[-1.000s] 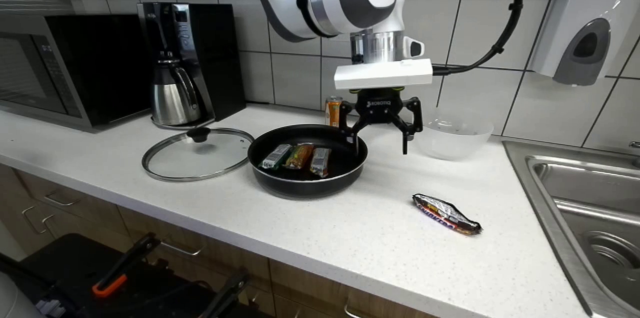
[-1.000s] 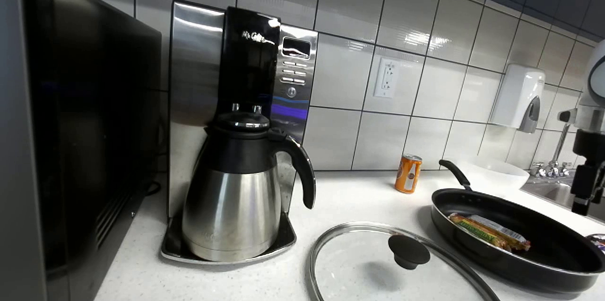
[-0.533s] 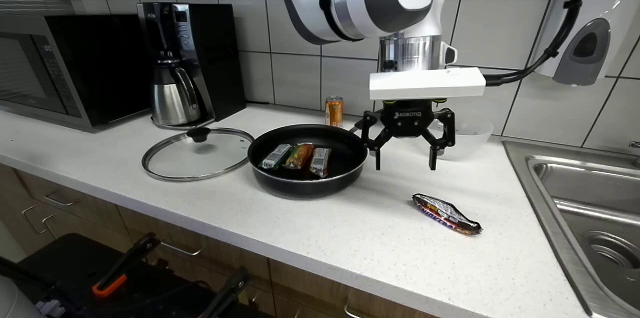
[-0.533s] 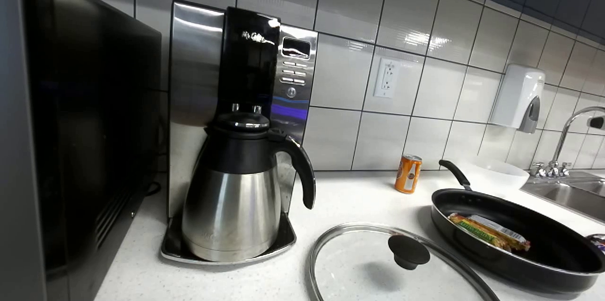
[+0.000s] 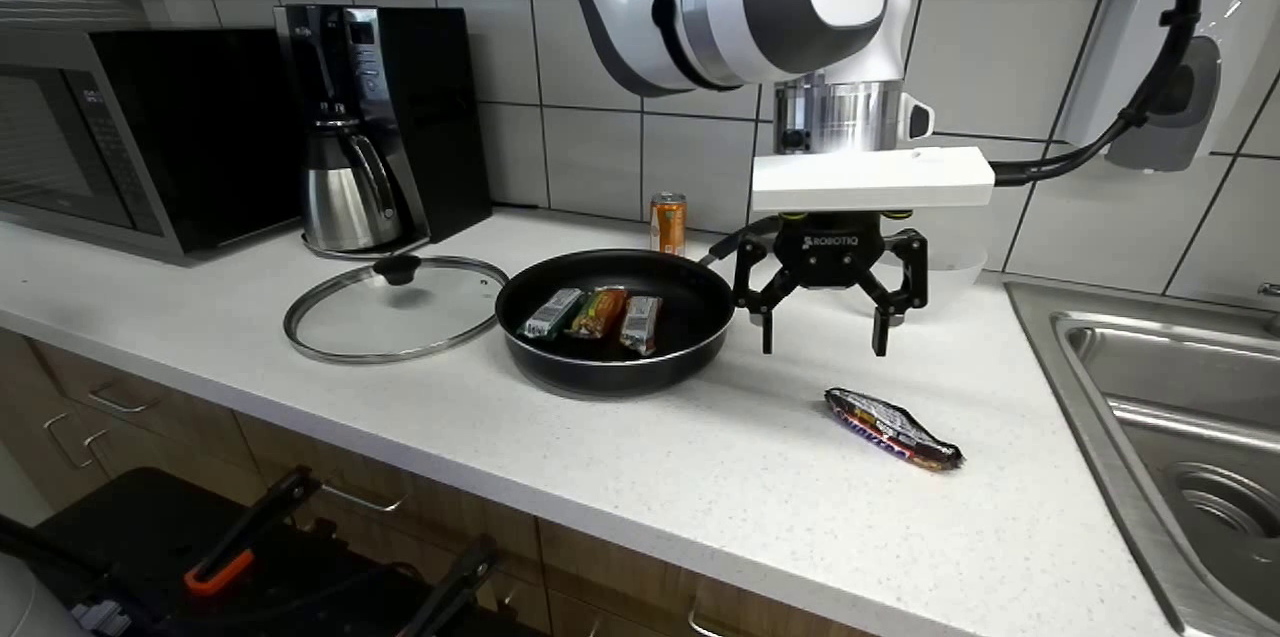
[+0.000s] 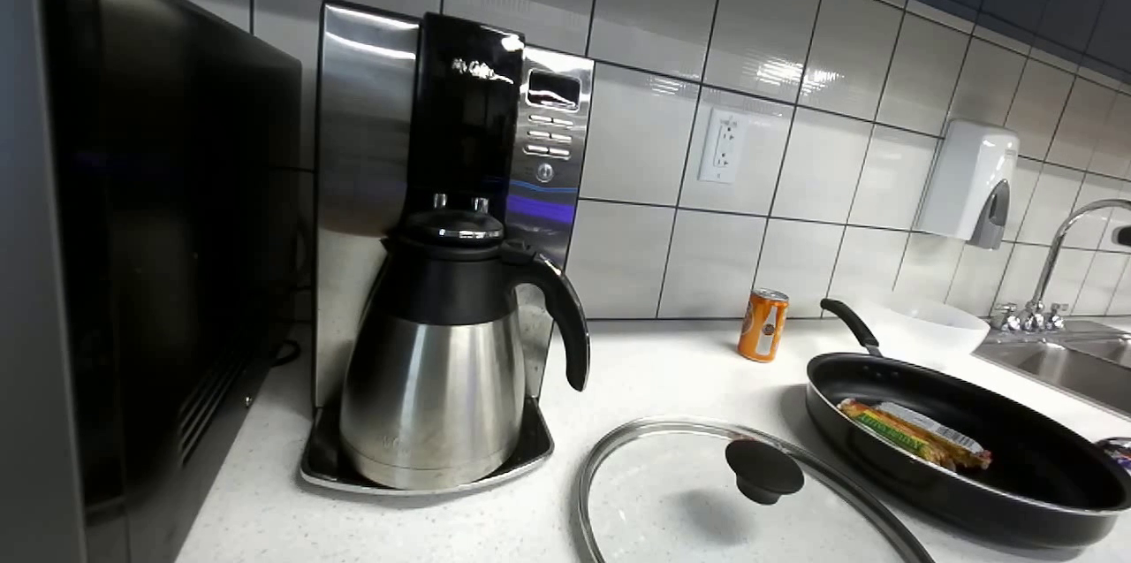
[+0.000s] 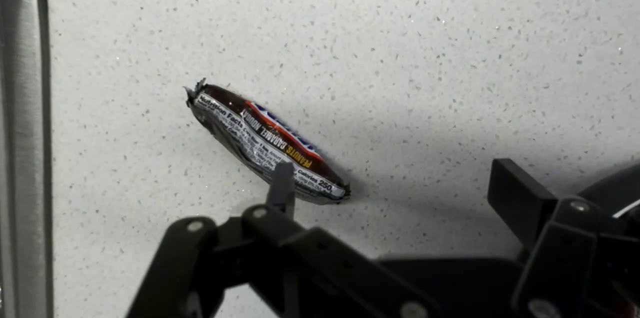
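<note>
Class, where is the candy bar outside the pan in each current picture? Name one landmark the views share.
In an exterior view: candy bar right of centre, lower half.
In an exterior view: candy bar cut off at the right edge.
Wrist view: candy bar left of centre, partly behind a fingertip.
Shared landmark: the pan, in all three.

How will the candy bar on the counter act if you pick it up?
The candy bar may be slippery, because its wrapper looks shiny. It's probably light, being much smaller than the pan. It seems fairly stiff, lying straight and plump.
</note>
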Robot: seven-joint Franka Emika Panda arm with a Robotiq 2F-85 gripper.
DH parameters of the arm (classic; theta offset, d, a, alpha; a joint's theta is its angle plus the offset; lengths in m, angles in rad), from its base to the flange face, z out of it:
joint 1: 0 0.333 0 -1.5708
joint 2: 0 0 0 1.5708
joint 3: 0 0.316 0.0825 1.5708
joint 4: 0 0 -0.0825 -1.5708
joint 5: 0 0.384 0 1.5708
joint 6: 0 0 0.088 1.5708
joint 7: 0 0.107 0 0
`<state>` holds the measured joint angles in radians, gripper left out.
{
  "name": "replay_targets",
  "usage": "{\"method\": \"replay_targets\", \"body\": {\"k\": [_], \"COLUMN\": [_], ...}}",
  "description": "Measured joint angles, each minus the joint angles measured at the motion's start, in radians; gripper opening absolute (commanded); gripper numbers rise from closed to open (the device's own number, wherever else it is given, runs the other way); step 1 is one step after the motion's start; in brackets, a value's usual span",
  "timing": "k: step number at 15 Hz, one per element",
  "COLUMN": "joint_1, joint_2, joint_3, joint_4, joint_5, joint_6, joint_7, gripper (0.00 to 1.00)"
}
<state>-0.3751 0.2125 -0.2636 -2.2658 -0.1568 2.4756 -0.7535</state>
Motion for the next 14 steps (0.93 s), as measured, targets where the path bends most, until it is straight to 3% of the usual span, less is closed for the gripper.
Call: {"method": "replay_targets", "body": {"k": [7,14], "joint_1": [-0.004,-0.050], "joint_2": [0.000,0.010], "joint_3": [0.001,0.000], "joint_4": [-0.002,-0.001], "joint_5": [0.046,0.130], "joint_6": [0.004,0.027], "joint_7": [-0.072,-0.292], "gripper": [1.00,1.00]}}
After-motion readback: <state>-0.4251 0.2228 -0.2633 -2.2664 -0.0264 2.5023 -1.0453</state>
